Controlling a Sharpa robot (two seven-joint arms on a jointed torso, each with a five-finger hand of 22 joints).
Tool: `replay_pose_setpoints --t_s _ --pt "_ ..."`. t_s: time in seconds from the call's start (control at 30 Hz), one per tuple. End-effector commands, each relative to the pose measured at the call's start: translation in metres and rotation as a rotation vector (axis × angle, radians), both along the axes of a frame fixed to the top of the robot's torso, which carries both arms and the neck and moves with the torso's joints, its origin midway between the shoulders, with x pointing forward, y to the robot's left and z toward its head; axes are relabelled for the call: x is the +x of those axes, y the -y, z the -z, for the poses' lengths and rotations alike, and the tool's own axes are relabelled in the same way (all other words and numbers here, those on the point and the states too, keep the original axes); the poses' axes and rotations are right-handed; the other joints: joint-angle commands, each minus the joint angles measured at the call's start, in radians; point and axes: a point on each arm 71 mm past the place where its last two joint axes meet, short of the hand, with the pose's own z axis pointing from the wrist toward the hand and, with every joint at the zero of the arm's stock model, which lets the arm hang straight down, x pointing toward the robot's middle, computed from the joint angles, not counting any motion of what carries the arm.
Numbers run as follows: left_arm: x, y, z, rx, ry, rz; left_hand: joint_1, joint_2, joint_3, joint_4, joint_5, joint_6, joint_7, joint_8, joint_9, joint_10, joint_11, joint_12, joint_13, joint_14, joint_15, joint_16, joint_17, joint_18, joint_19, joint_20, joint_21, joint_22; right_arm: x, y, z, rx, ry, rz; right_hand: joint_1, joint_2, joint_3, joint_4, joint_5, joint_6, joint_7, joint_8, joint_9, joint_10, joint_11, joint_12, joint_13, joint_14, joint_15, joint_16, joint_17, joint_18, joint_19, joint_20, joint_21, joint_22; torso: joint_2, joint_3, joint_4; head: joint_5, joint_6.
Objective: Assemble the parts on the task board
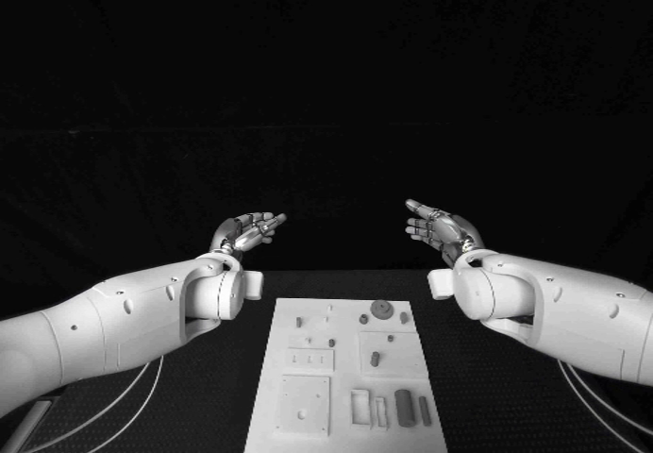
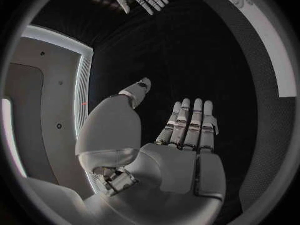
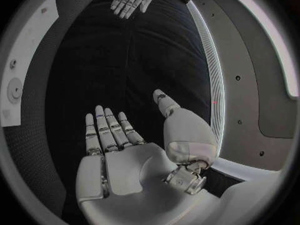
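Both silver many-fingered hands, left hand point(image 1: 246, 231) and right hand point(image 1: 438, 226), hovered released with fingers spread beyond the white rectangular task board point(image 1: 348, 316) bearing small grey parts point(image 1: 382, 308).

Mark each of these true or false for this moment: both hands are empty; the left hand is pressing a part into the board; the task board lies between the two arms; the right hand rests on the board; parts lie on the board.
1. Both hands are empty. True: the left hand and the right hand are open, fingers apart.
2. The left hand presses a part into the board. False: it is raised beyond the task board, touching nothing.
3. The board lies between the two arms. True.
4. The right hand rests on the board. False: it is held up, clear of it.
5. Parts lie on the board. True: for example a round part.
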Motion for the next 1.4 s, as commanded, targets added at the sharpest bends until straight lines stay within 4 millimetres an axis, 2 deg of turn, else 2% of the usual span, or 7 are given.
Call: replay_pose_setpoints --t_s 0.03,0.37,0.43,0.77,1.07,1.2,1.4 --pt "0.011 0.003 -0.002 -0.050 -0.094 0.108 0.042 -0.008 0.022 0.004 0.005 0.024 0.004 0.014 0.018 0.030 0.003 0.008 0.004 0.025 0.007 0.012 0.018 -0.008 0.020 0.002 0.013 0.048 0.008 -0.005 0.000 -0.002 -0.126 -0.189 0.052 -0.001 0.019 -0.020 0.011 0.023 0.063 0.022 0.023 0.044 0.007 0.010 0.004 0.027 0.010 0.018 0.016 -0.001 0.023 0.004 0.008 0.059 0.000 0.0001 0.0001 0.000 0.000" --pt "0.024 -0.002 -0.011 -0.036 -0.105 0.120 0.042 -0.006 0.021 0.005 0.005 0.025 0.003 0.015 0.019 0.031 0.003 0.009 0.004 0.025 0.007 0.012 0.019 -0.008 0.020 0.002 0.014 0.048 0.023 0.007 -0.013 -0.040 -0.177 -0.245 0.120 -0.015 0.037 -0.083 -0.004 0.096 0.069 0.082 0.079 0.131 0.011 0.024 0.012 0.069 0.015 0.044 0.024 0.013 0.092 0.001 0.017 0.185 0.000 0.0001 0.0001 0.000 0.000" --pt "0.023 0.000 -0.011 -0.040 -0.103 0.133 0.042 -0.004 0.020 0.005 0.005 0.026 0.003 0.016 0.019 0.032 0.003 0.009 0.004 0.025 0.008 0.013 0.019 -0.008 0.020 0.002 0.014 0.048 0.030 0.014 -0.014 -0.212 -0.096 -0.244 0.137 -0.022 0.044 -0.100 -0.008 0.113 0.074 0.090 0.080 0.154 0.016 0.028 0.013 0.093 0.025 0.055 0.026 0.021 0.131 0.000 0.020 0.253 -0.001 -0.0025 -0.0018 0.005 -0.009" --pt "0.023 -0.002 -0.012 -0.043 -0.075 0.137 0.050 0.039 -0.014 -0.012 0.006 0.101 0.040 0.053 0.034 0.133 0.026 0.049 0.021 0.132 0.007 0.071 0.040 0.005 0.104 -0.035 0.054 0.045 0.033 0.016 -0.008 -0.329 -0.036 -0.241 0.191 -0.033 0.087 -0.163 -0.005 0.257 0.081 0.138 0.079 0.298 0.011 0.062 0.021 0.209 0.021 0.096 0.029 0.057 0.210 -0.001 0.020 0.228 -0.001 -0.0043 -0.0002 0.004 -0.004" --pt "0.014 -0.002 -0.014 -0.015 -0.048 0.175 0.074 0.091 -0.043 -0.089 0.007 0.241 0.057 0.082 0.023 0.309 0.023 0.102 0.036 0.323 -0.021 0.145 0.049 0.048 0.249 -0.067 0.107 0.041 0.030 0.012 -0.007 -0.582 0.078 -0.323 0.263 -0.056 0.181 -0.167 -0.004 0.407 0.057 0.170 0.070 0.463 -0.041 0.102 0.045 0.363 -0.023 0.149 0.051 0.118 0.350 -0.006 0.039 0.203 0.009 -0.0064 0.0035 0.003 -0.006" --pt "0.004 0.003 -0.017 -0.005 -0.023 0.280 0.094 0.124 -0.030 -0.150 0.058 0.339 0.021 0.104 0.022 0.453 -0.028 0.151 0.059 0.471 -0.079 0.216 0.080 0.067 0.359 -0.103 0.165 0.047 0.028 0.004 -0.006 -0.737 0.132 -0.394 0.309 -0.093 0.283 -0.147 -0.051 0.480 0.038 0.177 0.069 0.533 -0.066 0.109 0.060 0.427 -0.053 0.165 0.071 0.148 0.422 -0.003 0.047 0.187 0.021 -0.0059 0.0060 0.001 -0.008" --pt "-0.010 0.009 -0.019 -0.039 -0.013 0.381 0.060 0.165 -0.007 -0.247 0.063 0.371 0.016 0.074 0.005 0.490 -0.036 0.119 0.062 0.486 -0.088 0.218 0.089 0.047 0.377 -0.129 0.182 0.039 0.025 -0.004 -0.007 -0.948 0.234 -0.439 0.315 -0.109 0.342 -0.150 -0.065 0.553 0.029 0.167 0.059 0.602 -0.088 0.090 0.065 0.510 -0.087 0.179 0.108 0.187 0.506 0.003 0.066 0.184 0.052 -0.0045 0.0145 -0.012 -0.004"
